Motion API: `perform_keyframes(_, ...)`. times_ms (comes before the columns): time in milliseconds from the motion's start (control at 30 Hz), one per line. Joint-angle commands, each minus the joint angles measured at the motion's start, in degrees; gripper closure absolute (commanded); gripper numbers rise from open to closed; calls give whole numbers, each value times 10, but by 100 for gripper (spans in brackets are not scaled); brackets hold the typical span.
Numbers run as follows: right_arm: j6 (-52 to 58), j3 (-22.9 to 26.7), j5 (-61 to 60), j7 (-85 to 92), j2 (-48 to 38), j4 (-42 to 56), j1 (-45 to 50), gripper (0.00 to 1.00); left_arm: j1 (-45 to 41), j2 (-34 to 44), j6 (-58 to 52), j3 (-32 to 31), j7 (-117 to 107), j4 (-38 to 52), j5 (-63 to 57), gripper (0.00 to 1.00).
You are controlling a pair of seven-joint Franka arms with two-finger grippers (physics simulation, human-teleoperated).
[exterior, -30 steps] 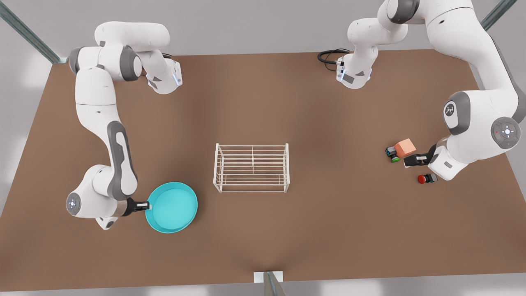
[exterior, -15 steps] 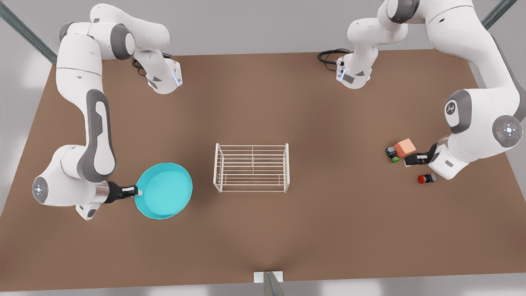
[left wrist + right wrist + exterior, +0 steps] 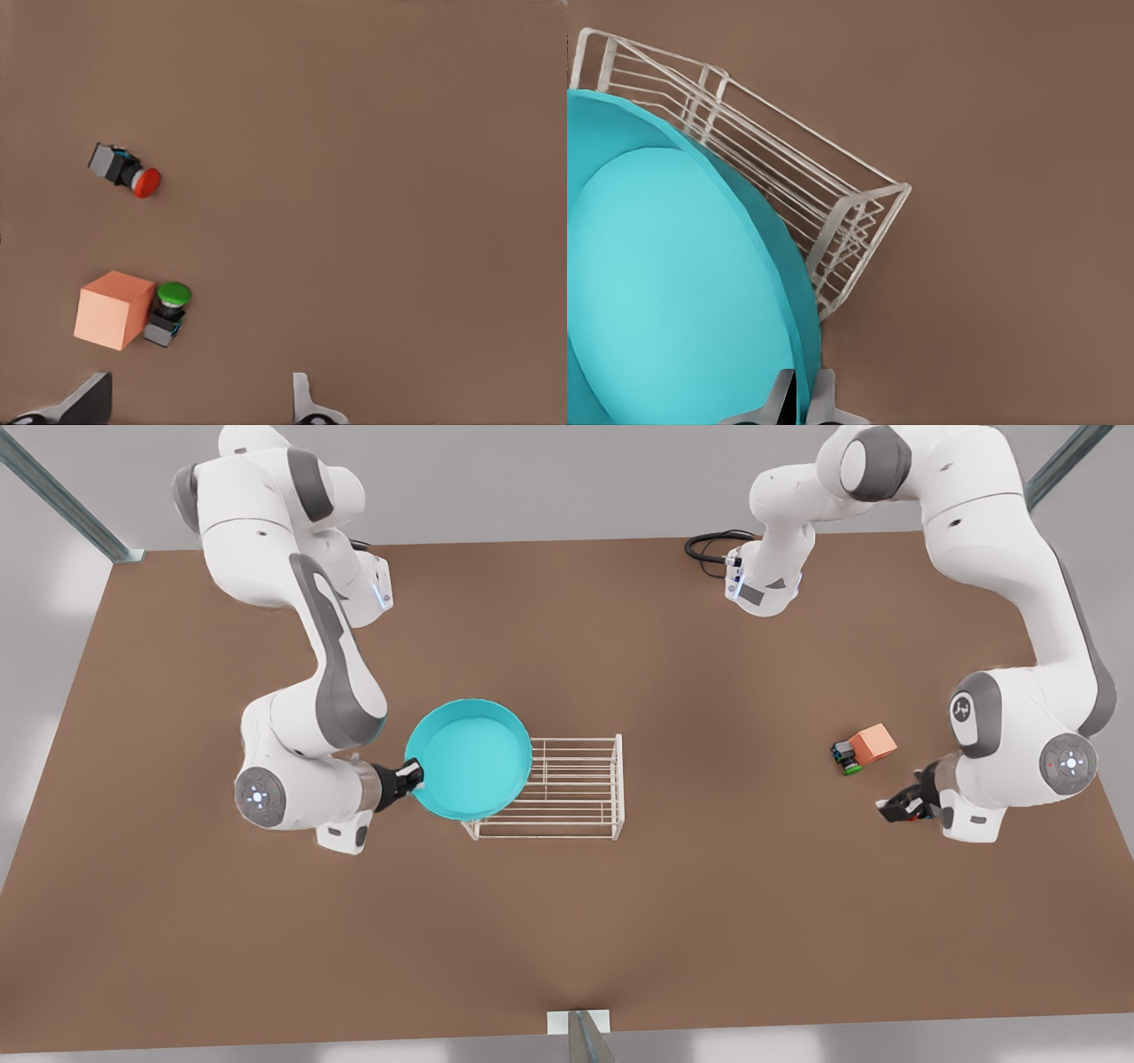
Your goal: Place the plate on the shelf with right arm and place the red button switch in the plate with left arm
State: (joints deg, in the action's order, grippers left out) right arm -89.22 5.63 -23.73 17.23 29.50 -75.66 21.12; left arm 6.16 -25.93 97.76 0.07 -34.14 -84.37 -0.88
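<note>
Right gripper [image 3: 415, 776], on the front view's left, is clamped on the near-left rim of the plate [image 3: 469, 757]; in the right wrist view its two fingers [image 3: 780, 400] pinch the rim edge [image 3: 799, 354] between them. Plate held aloft, overlapping the left end of the shelf [image 3: 567, 788] in the front view; whether it touches the bars cannot be told. Shelf stands upright at the middle of the brown table [image 3: 567, 921], its wire bars visible past the plate's edge in the right wrist view [image 3: 824, 204]. Left gripper [image 3: 904, 808], on the front view's right, hangs low over the table with its fingers apart, both tips showing at the frame edge in the left wrist view [image 3: 199, 403], nothing between them. Red button switch [image 3: 124, 170] lies on its side on the bare table, apart from the other pieces. Orange cube [image 3: 113, 310] sits with the green button switch [image 3: 168, 310] touching its side; same pair seen in the front view, cube [image 3: 873, 743] and green switch [image 3: 846, 758], just far-left of the left gripper.
</note>
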Motion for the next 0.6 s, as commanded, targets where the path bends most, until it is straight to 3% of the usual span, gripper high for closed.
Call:
perform_keyframes(0,-13,0,3,-97,-1,-13,19,81,29,-19,83,0,-526,-3,-4,0)
perform_keyframes(100,-53,0,2,-116,-1,-38,33,81,39,-62,124,5,-573,-6,-56,0)
perform_keyframes(200,-92,0,-14,-147,4,-52,60,81,79,-86,251,5,-612,-50,-51,0)
perform_keyframes(333,-124,-3,-30,-171,18,-53,81,81,126,-114,269,5,-566,-48,-62,0)
perform_keyframes(567,-145,-4,-46,-182,25,-66,95,81,134,-121,275,5,-495,-87,-66,0)
